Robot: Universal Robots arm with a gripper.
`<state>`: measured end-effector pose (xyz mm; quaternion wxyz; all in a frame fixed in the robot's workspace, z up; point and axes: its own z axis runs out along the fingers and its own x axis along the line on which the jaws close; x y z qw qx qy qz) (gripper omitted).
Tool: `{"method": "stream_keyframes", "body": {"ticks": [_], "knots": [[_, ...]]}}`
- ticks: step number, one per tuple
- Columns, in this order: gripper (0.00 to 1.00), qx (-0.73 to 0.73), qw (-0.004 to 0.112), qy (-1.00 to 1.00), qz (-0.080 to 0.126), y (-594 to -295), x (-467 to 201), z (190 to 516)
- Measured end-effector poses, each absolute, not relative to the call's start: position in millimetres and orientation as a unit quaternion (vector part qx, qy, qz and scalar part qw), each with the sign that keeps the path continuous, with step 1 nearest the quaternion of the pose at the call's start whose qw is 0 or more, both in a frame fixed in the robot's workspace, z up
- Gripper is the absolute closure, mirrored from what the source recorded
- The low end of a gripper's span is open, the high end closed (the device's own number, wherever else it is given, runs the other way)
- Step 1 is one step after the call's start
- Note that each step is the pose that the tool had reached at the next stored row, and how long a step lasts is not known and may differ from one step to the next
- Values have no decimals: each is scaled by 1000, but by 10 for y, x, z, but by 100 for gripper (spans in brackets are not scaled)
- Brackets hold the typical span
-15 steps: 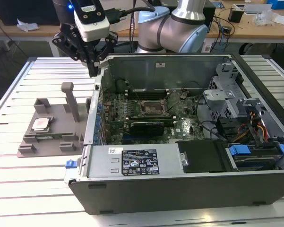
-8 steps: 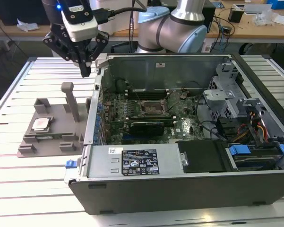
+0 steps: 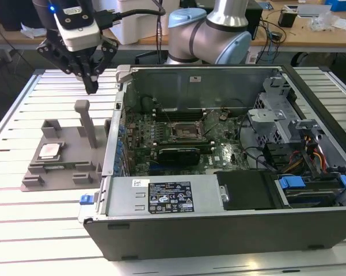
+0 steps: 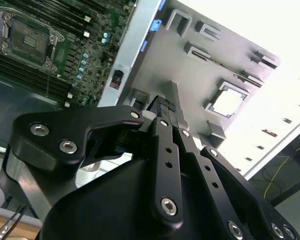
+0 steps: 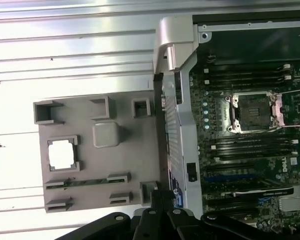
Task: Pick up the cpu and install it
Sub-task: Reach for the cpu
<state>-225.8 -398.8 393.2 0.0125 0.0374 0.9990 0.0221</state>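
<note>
The cpu is seen lying in its recess on the grey fixture tray, outside the computer case, so neither the pick-up nor the installation is done. The gripper is held above the tray, apart from the cpu, with its claw apparently drawn together on nothing. The socket on the motherboard seems to be unfilled.

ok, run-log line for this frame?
gripper: fingers shut, empty, in air above tray | cpu: lying in tray, not yet picked | socket: no cpu in it
</note>
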Motion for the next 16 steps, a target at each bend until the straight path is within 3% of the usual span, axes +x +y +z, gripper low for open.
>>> {"method": "stream_keyframes", "body": {"ticks": [16], "knots": [[89,37,13,999,22,-3988,-2790,3927]]}}
